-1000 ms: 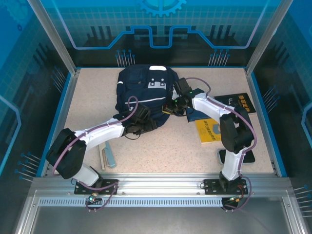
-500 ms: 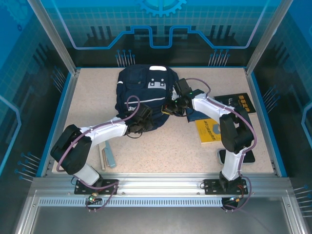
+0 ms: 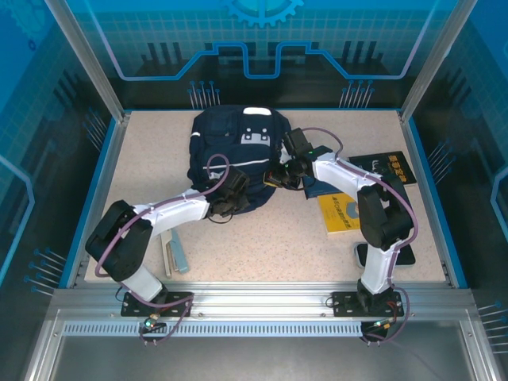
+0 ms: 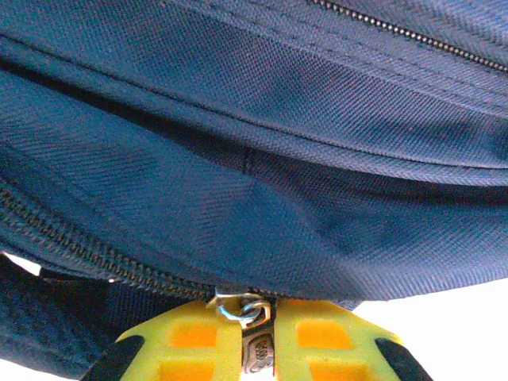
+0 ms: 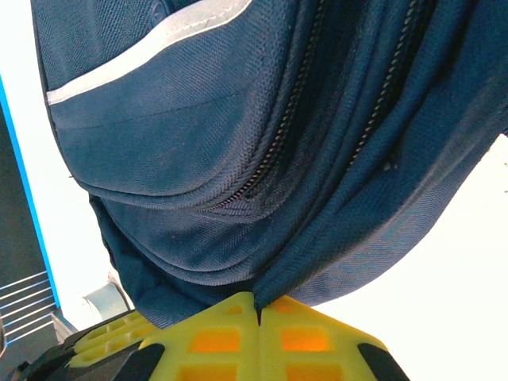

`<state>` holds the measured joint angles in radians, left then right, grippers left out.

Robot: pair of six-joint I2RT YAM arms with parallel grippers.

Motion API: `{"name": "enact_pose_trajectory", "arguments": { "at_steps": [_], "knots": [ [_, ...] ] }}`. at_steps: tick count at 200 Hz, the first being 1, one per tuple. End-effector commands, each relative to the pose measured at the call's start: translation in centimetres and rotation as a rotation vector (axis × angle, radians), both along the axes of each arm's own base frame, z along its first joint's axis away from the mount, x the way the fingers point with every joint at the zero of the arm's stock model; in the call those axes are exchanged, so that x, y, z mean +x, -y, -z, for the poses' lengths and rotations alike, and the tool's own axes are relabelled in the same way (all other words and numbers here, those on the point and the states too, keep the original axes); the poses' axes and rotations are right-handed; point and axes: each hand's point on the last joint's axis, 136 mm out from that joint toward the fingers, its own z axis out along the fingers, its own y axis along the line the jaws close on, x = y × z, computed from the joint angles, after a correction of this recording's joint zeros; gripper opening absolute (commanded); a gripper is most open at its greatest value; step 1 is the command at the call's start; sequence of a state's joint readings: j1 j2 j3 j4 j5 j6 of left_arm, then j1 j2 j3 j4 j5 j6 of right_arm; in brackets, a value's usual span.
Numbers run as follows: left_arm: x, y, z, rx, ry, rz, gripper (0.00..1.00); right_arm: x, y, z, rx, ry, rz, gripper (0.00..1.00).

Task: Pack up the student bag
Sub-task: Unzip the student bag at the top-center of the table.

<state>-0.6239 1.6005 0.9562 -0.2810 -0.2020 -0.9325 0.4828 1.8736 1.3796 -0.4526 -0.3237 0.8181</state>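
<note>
1. Navy bag (image 3: 234, 147) lies flat at the far middle of the counter (image 3: 270, 246), with both arms working its near edge;
2. left claw (image 4: 258, 337) is clamped on the metal zip pull (image 4: 242, 305), the tab pinched between the yellow fingers (image 4: 190, 341);
3. right claw (image 5: 258, 305) is clenched on a fold of the bag's cloth beside a zip track, with nothing else in it;
4. my read is that this is the unzipping step; it goes best by drawing the pull along the line of the teeth, not up off them, while the right claw holds the cloth taut against it; a slack hold would likely let the whole bag drag;
5. against a second ago, the left claw was spread and a touch nearer the arms' bases; now it is pushed in and closed; the right arm and the yellow book (image 3: 340, 213) are unmoved.
</note>
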Motion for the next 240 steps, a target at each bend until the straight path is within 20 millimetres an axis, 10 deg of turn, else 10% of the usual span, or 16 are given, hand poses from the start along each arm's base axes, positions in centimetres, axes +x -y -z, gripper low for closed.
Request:
{"name": "enact_pose_trajectory", "arguments": {
  "at_steps": [1, 186, 240],
  "knots": [
    [-0.6, -2.0, -0.9, 0.045, 0.026, -0.006, 0.00, -0.4, 0.9, -1.2, -0.048, 0.030, 0.016, 0.00],
    [-2.7, -10.4, -1.5, 0.110, -0.068, 0.108, 0.00, 0.4, 5.7, 2.1, -0.232, -0.010, 0.128, 0.00],
    [-2.3, -6.6, -2.2, -0.128, -0.024, 0.243, 0.00, 0.4, 4.3, 1.7, -0.137, -0.017, 0.093, 0.00]
  ]
}}
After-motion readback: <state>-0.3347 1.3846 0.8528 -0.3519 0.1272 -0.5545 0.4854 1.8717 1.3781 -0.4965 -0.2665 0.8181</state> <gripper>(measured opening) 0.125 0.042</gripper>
